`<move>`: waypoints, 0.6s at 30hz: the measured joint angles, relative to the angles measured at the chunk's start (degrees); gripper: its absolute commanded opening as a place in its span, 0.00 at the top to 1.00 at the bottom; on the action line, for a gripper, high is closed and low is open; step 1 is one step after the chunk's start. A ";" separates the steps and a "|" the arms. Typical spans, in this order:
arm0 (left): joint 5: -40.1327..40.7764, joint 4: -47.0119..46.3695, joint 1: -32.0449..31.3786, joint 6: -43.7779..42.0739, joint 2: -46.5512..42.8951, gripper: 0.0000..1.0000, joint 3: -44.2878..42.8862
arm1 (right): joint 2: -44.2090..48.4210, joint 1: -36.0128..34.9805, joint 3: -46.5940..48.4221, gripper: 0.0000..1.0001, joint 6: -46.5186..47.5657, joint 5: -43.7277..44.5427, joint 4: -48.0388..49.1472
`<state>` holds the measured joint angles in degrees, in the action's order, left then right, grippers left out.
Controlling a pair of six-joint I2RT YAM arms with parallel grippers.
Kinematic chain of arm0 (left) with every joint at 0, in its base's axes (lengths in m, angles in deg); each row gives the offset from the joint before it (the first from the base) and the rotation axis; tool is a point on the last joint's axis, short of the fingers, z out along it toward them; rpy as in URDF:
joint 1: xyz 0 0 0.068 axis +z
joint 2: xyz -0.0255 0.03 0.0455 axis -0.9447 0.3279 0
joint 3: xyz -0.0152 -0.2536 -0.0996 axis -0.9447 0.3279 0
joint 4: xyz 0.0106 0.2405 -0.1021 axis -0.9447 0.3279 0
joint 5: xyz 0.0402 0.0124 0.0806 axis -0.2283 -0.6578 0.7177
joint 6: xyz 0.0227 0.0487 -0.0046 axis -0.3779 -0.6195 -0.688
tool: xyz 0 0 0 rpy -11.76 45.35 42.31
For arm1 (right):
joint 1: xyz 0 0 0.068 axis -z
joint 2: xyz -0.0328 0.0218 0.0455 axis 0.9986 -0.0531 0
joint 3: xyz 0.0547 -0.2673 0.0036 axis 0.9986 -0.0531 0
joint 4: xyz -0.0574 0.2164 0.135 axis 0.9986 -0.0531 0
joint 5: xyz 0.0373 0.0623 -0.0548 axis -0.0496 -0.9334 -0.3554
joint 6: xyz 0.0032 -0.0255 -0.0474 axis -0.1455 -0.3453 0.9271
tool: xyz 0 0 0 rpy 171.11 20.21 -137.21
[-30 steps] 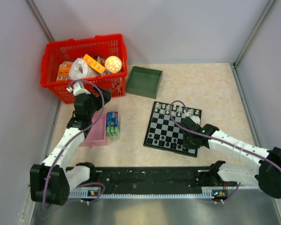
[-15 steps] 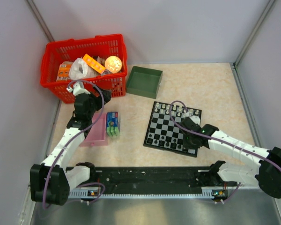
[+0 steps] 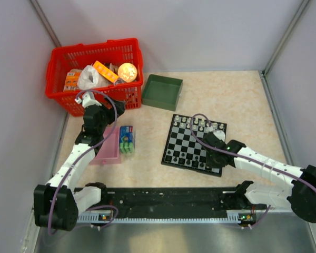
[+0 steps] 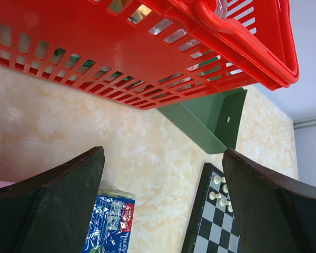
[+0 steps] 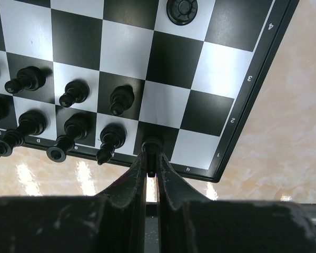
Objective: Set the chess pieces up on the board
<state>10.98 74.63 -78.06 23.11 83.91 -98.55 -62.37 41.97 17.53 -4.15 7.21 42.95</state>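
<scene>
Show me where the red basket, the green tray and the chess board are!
red basket (image 3: pixel 95 45), top view, on its far rim.
green tray (image 3: pixel 162 87), top view, on its bare floor.
board (image 3: pixel 187 143), top view, on bare middle squares.

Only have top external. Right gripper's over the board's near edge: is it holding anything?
Observer: Yes. The right wrist view shows the right gripper shut on a black piece.
Operator: Which square?
Observer: Edge row of the board, the dark square beside the pale corner one.
Operator: And the left gripper?
Observer: The left gripper is open with nothing between its fingers, facing the basket.
</scene>
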 measured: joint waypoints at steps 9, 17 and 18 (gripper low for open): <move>0.00 0.00 0.00 0.02 0.00 0.01 0.00 | -0.02 -0.26 0.00 0.84 -0.26 0.48 -0.20; 0.00 0.00 0.00 0.02 0.00 0.01 0.00 | 0.50 -0.28 0.00 0.64 -0.04 0.33 -0.61; 0.00 0.00 0.00 0.02 0.00 0.01 0.00 | 0.83 -0.28 0.00 0.64 -0.02 0.35 -0.63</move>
<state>10.98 74.63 -78.06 23.13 83.91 -98.55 -61.54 41.68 17.53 -4.17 7.55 42.31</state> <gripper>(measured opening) 0.986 0.350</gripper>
